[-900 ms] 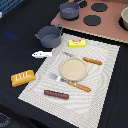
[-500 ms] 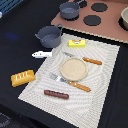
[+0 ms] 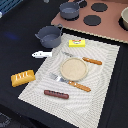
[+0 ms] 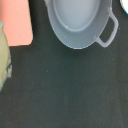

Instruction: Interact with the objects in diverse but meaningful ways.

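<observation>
Here, from the exterior view's left, the orange bread loaf lies on the dark desk, then the white fish beside 1 grey pot. On the striped mat lie the red-brown sausage, the tan plate and the yellow red-labelled block. The hand is part open, high above the table.

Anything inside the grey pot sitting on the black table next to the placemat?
The grey pot looks empty in the exterior view: only its bare grey bottom shows. The near wall hides a strip of the floor, so something small there can't be ruled out.
</observation>
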### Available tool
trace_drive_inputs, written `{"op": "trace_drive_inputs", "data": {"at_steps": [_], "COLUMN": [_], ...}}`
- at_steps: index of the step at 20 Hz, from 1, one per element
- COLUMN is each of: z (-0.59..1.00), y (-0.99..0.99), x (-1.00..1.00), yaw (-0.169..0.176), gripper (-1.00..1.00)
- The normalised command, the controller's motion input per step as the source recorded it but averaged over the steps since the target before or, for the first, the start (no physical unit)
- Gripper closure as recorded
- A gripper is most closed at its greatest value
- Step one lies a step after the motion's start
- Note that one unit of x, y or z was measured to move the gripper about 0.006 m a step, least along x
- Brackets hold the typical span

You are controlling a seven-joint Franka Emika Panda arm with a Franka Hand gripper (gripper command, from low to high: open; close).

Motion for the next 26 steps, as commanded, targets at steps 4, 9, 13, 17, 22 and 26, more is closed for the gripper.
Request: {"op": "trace_drive_inputs", "data": {"at_steps": [4,9,13,17,22,26], "z": [-0.15,-0.27,-0.26,-0.28,-0.29,-0.26], "y": [-0.65,-0.58,-0.53,-0.42,-0.47,-0.43], "x": [0.25,0.17,0.10,0.07,0.02,0.06], "yaw": [0.003,0.029,0.035,0.036,0.048,0.041], "gripper": [-1.00,-1.00,-1.00,-1.00,-1.00,-1.00]}}
